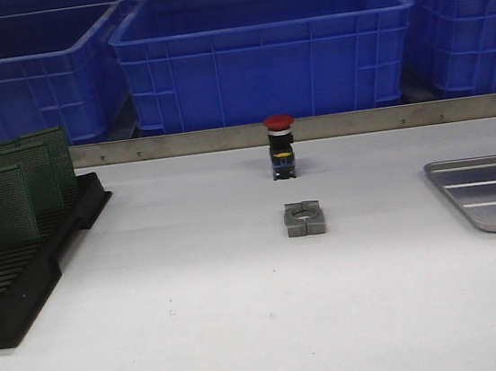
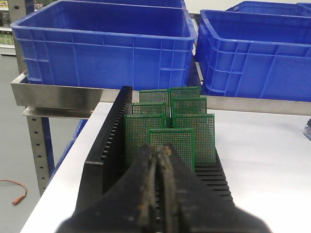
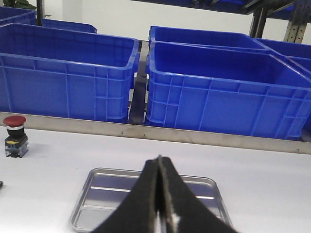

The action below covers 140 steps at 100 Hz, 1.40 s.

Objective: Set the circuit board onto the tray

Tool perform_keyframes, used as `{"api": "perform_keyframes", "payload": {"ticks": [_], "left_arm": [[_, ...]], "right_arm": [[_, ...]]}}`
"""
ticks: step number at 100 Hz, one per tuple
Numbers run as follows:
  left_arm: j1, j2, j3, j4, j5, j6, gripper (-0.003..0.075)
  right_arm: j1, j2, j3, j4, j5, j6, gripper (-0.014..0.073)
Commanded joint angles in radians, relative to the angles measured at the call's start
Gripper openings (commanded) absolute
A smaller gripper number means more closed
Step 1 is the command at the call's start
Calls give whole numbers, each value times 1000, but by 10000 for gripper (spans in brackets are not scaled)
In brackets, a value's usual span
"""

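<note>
Several green circuit boards (image 1: 14, 182) stand upright in a black slotted rack (image 1: 24, 276) at the table's left. In the left wrist view the boards (image 2: 170, 128) stand just beyond my left gripper (image 2: 158, 148), which is shut and empty and touches none of them. The silver ribbed tray (image 1: 493, 191) lies at the table's right edge, empty. It shows in the right wrist view (image 3: 97, 194) just beyond my right gripper (image 3: 159, 160), which is shut and empty. Neither gripper shows in the front view.
A red-capped push button (image 1: 281, 145) and a small grey metal block (image 1: 305, 218) stand mid-table. Large blue bins (image 1: 263, 52) sit behind a metal rail (image 1: 313, 128) along the table's far edge. The rack (image 2: 104, 145) lies near the table's left edge.
</note>
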State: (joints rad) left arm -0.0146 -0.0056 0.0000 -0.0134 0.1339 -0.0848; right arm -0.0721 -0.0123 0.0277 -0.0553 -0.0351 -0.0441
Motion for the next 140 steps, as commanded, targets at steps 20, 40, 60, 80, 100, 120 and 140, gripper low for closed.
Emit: {"api": "perform_keyframes", "payload": {"ticks": [20, 40, 60, 80, 100, 120, 140], "left_arm": [[-8, -30, 49, -10, -89, 0, -20], [-8, -30, 49, -10, -89, 0, -20], [-8, -30, 47, -8, -113, 0, -20], [-8, -30, -14, 13, -87, 0, -20], [5, 31, -183, 57, 119, 0, -20], [7, 233, -384, 62, 272, 0, -20], [7, 494, -584, 62, 389, 0, -20]], "right_arm": [[-4, -24, -13, -6, -83, 1, -62], [-4, -24, -13, -6, -83, 1, -62], [-4, -24, -13, -6, -83, 1, -62], [-4, -24, -13, -6, -84, 1, -62], [-4, -24, -13, -6, -84, 1, -62], [-4, -24, -13, -6, -84, 1, -62], [-4, -24, -13, -6, -84, 1, -62]]}}
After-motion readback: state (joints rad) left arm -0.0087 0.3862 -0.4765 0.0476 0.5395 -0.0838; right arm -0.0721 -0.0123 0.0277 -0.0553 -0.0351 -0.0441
